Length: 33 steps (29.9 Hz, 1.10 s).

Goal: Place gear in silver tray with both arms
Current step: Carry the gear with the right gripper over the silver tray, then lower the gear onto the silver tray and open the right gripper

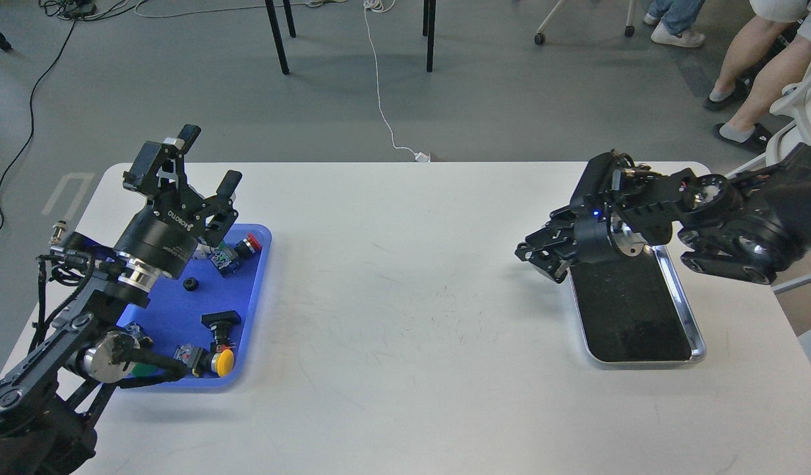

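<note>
- The silver tray (682,290) is lying flat on the white table (405,316), at about 3 o'clock from the middle of the table, near the right edge.
- It is a shiny metal rectangle with rounded corners and a thin raised rim; its floor is looking dark, almost black, with small light specks on it.
- Its long side is running from far to near, a little turned, so the near end is sitting slightly more to the right than the far end.
- The right gripper (544,254) is hanging over the far left corner of the tray, at about 11 o'clock from the tray's middle, and it is covering that corner. Its fingers are pointing to the left and down — they are looking dark and bunched, so I cannot tell if the jaws are apart or together.
- A small blue light is shining on the right arm (742,231), which is coming in from 3 o'clock.
- The left gripper (208,158) is standing above the far part of the blue tray (257,310), at about 9 o'clock on the table. Its two fingers are pointing up and away, and the jaws are standing wide apart with nothing between them.
- In the blue tray small parts are lying: a black gear (191,284) near the middle, a yellow push button (222,362) at the near end, a red push button (250,243) at the far end.
- The gear is well apart from the silver tray, with the bare table between them.
</note>
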{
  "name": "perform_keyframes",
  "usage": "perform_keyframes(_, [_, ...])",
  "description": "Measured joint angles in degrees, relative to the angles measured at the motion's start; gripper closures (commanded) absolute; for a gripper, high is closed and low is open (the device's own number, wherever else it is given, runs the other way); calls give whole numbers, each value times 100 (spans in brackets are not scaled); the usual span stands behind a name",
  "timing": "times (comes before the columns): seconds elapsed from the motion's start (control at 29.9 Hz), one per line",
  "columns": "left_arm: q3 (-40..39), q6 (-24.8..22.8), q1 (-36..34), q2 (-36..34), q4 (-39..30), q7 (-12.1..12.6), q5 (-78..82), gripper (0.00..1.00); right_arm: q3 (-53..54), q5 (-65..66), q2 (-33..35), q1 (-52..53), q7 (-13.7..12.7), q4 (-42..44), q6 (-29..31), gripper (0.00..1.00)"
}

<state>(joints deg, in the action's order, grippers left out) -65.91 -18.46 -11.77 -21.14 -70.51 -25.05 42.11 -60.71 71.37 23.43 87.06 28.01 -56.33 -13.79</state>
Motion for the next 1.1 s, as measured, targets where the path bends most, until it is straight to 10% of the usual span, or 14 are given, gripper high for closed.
perform_keyframes(0.33, [16,-31,6,59,-74,7,26,2,-276,332,791,-288,0,267,25,79])
perform_keyframes(1.1, [25,-80,9,179,-86,9,51,2,-178,193,242,-1083,-1,1178,32,71])
